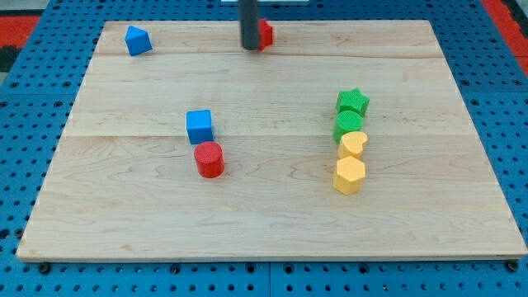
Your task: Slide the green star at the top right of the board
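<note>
Item: my tip (pixel 249 48), no pincer showing, sitting at twelve o'clock, possibly touching the red block (pixel 264 34); green star (pixel 353 101) lying at three o'clock, risking dragging the adjoining green block (pixel 349 125).

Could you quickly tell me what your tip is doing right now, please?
My tip: holds nothing, at the view's top beside the red block, far from the green star.

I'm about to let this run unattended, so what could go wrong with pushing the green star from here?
1. The green star touches a second green block in a column with a yellow heart and yellow hexagon; a push may drag those along.
2. My tip sits far off at the view's top, against a red block, which could get knocked.
</note>
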